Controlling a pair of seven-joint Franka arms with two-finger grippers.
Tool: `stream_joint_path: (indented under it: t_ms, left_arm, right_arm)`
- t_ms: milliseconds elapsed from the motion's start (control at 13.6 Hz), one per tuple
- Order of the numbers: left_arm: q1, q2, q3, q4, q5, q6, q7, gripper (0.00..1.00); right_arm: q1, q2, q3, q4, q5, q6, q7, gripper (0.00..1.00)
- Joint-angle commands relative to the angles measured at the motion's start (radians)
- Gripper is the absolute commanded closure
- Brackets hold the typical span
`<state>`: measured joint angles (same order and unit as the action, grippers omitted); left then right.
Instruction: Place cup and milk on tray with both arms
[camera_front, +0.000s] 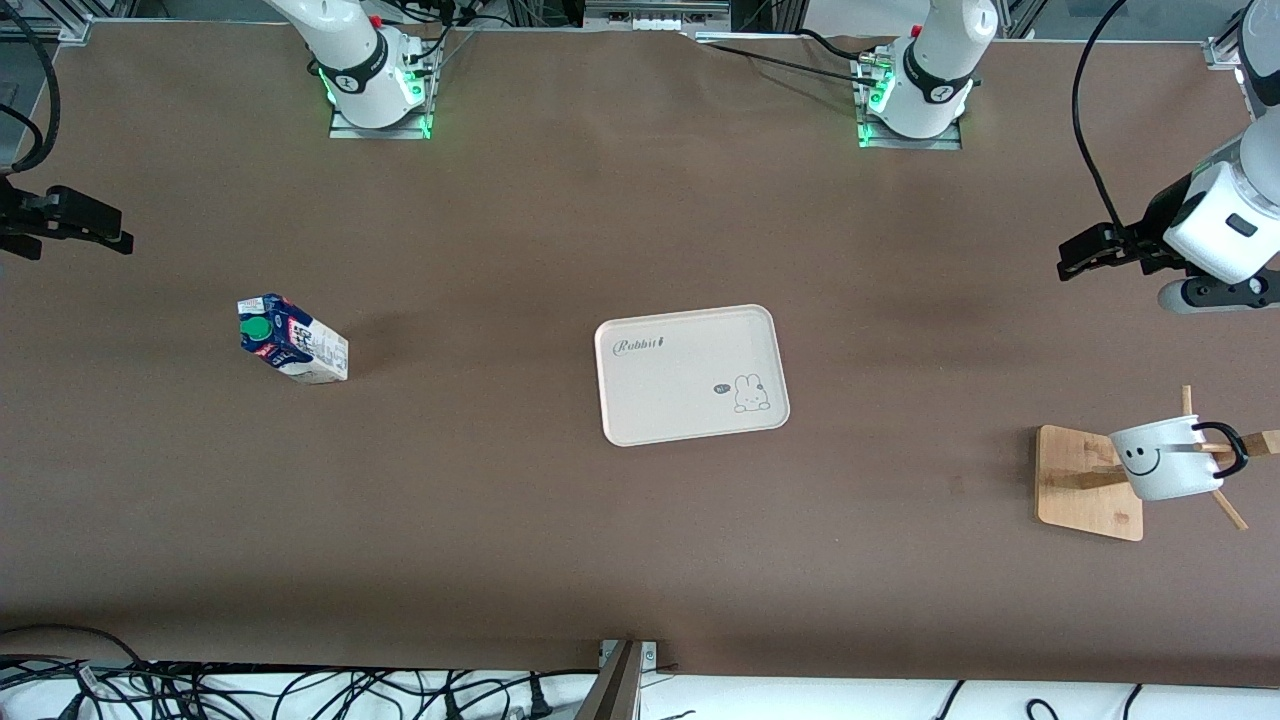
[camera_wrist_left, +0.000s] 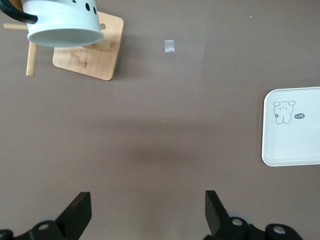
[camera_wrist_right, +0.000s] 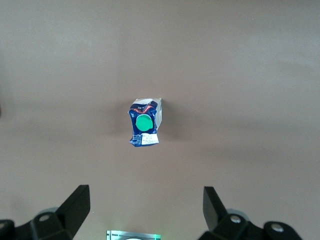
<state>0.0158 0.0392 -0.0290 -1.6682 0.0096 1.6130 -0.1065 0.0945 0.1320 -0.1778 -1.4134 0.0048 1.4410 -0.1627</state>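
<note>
The milk (camera_front: 291, 340), a dark-blue and white carton with a green cap, stands on the table toward the right arm's end; it also shows in the right wrist view (camera_wrist_right: 144, 123). The pale tray (camera_front: 690, 375) lies bare mid-table, and its corner shows in the left wrist view (camera_wrist_left: 295, 145). The white smiley cup (camera_front: 1165, 460) hangs tilted on a wooden rack toward the left arm's end, also seen in the left wrist view (camera_wrist_left: 65, 25). My left gripper (camera_front: 1075, 255) (camera_wrist_left: 147, 210) is open and empty above bare table near the rack. My right gripper (camera_front: 110, 228) (camera_wrist_right: 145, 207) is open and empty, high over the table near the milk.
The rack's square wooden base (camera_front: 1085, 480) (camera_wrist_left: 90, 55) and its pegs (camera_front: 1228, 510) hold the cup. A small piece of tape (camera_wrist_left: 170, 46) lies on the brown table beside the rack. Cables run along the table edge nearest the front camera (camera_front: 300, 690).
</note>
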Motion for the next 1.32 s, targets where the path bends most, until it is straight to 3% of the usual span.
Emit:
stream_joint_path:
  t_ms: [0,808,1249]
  left_arm:
    - [0.001,0.030,-0.002,0.045,-0.011,-0.004,0.005,0.00]
    - [0.003,0.034,0.000,0.050,-0.011,-0.005,0.013,0.00]
    - [0.003,0.034,0.001,0.050,-0.011,-0.005,0.013,0.00]
  right_arm:
    - [-0.006,-0.003,0.006,0.008,0.015,-0.016,0.003,0.00]
    - [-0.010,0.014,0.003,-0.002,0.055,-0.017,0.000,0.00]
    - [0.001,0.095,0.006,-0.015,0.023,-0.010,0.003,0.00]
